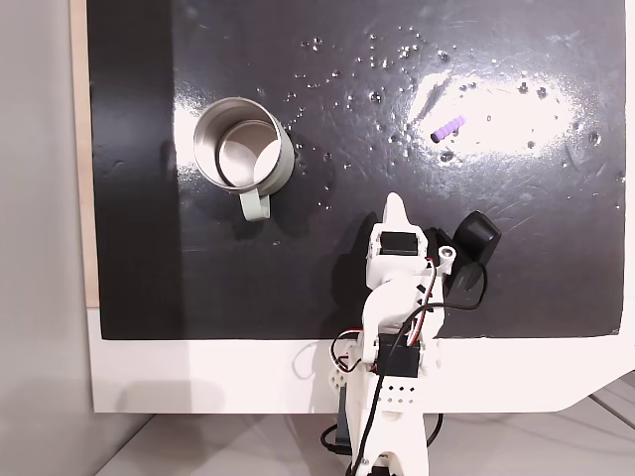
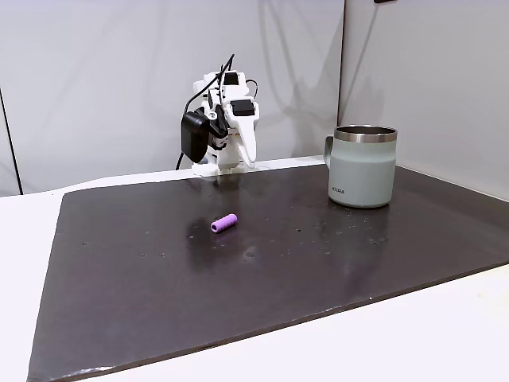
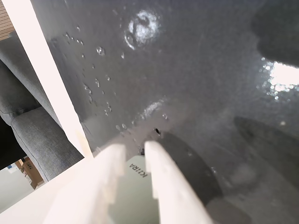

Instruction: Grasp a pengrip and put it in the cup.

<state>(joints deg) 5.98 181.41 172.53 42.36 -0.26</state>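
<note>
Gripper [image 1: 397, 205] sits folded back near the arm's base at the mat's [image 1: 298, 288] near edge, holding nothing. In the wrist view its two white fingers [image 3: 159, 172] stand close together with a slim gap between them; the jaws are narrow, not clamped on anything.

Pengrip [image 1: 448, 126] lies on its side on the mat, ahead of the gripper and slightly to the right in the top-down fixed view, well apart from it and inside a bright glare patch. In the side fixed view it [image 2: 223, 224] rests alone on the mat, nothing touching it.

Cup [image 1: 242, 149] stands upright ahead and to the left of the gripper in the top-down fixed view, handle toward the arm's side, well apart from the pengrip. Its interior appears empty. Part of its wall [image 3: 135, 186] shows just beyond the fingertips in the wrist view.

Handling judgement: the pengrip looks very light, soft and ribbed, so it should grip without slipping, but being cylindrical it may roll if nudged. Best hold is across its middle, fingers closing on the curved sides. The jaws would need to widen first. Task is not yet begun.
</note>
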